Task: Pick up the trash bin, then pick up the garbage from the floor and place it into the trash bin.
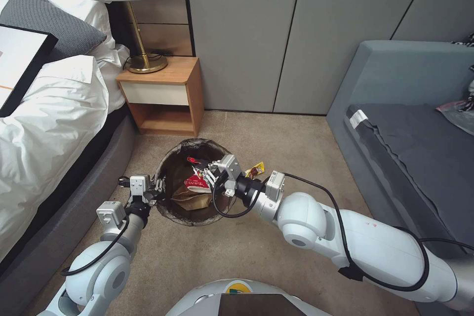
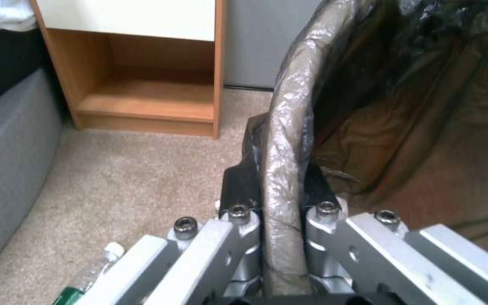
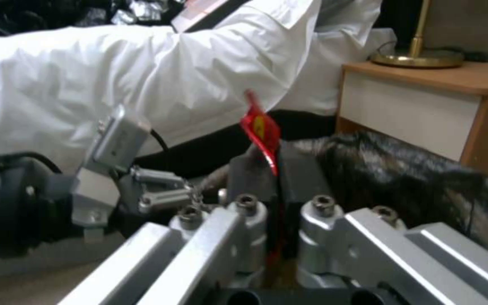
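On the carpet between bed and sofa, we hold the trash bin (image 1: 193, 182) by its near-left rim: our left gripper (image 1: 157, 190) is clenched there, one finger inside and one outside the bag-lined lip, as the left wrist view shows. We judge the pail light but thin-walled and the liner slick, so a rim pinch could slide or tip as weight builds up. Inside lie a tan paper bag (image 1: 190, 201) and a red-and-white snack packet (image 1: 197, 182). Over the opening, our right gripper (image 1: 210, 172) pinches a red wrapper (image 3: 262, 131) by one edge; it looks flimsy and weightless and may cling to the pads. A yellow wrapper (image 1: 256, 170) lies on the floor just right of the bin, partly behind the right wrist. A clear bottle (image 2: 89, 275) rests on the carpet near the bed base. Space is tight: nightstand (image 1: 165, 94) behind, grey sofa (image 1: 410, 133) at right.
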You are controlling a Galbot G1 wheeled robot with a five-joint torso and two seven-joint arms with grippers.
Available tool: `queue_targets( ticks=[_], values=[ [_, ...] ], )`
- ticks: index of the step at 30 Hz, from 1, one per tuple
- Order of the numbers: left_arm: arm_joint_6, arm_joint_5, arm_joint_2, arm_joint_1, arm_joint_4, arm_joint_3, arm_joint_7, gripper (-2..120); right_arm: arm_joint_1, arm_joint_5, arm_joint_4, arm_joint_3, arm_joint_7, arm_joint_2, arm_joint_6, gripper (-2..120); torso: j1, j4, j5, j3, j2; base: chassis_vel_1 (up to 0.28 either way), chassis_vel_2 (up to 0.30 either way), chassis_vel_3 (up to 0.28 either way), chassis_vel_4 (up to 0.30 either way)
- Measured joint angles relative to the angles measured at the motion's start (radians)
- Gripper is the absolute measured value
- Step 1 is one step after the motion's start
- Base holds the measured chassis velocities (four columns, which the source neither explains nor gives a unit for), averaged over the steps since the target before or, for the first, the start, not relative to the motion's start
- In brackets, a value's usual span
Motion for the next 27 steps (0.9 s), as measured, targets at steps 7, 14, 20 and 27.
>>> queue_targets(
  ticks=[7,14,20,27],
  values=[
    [0.0,0.0,-0.003,0.002,-0.003,-0.001,0.0,4,0.004,-0.008,-0.015,-0.026,0.002,0.008,-0.003,30,0.0,0.0,0.0,0.0,0.0,0.0,0.0,0.0,0.0],
    [0.0,0.001,-0.007,0.001,-0.007,-0.001,0.0,4,0.011,-0.039,-0.05,-0.064,0.011,0.022,-0.006,58,0.0,0.0,0.0,0.0,0.0,0.0,0.0,0.0,0.0],
    [-0.001,0.001,-0.006,0.008,-0.011,-0.001,0.0,4,0.018,-0.039,-0.057,-0.058,0.026,0.039,-0.006,82,0.0,0.0001,0.0,0.0,0.0,0.0,0.0,0.0,0.0],
    [-0.003,-0.001,-0.002,0.012,-0.014,-0.002,0.001,4,0.01,-0.036,-0.054,-0.048,0.034,0.042,-0.008,99,0.0,0.0,0.0,0.0,0.0,0.0,0.0,0.0,0.0]
  ],
)
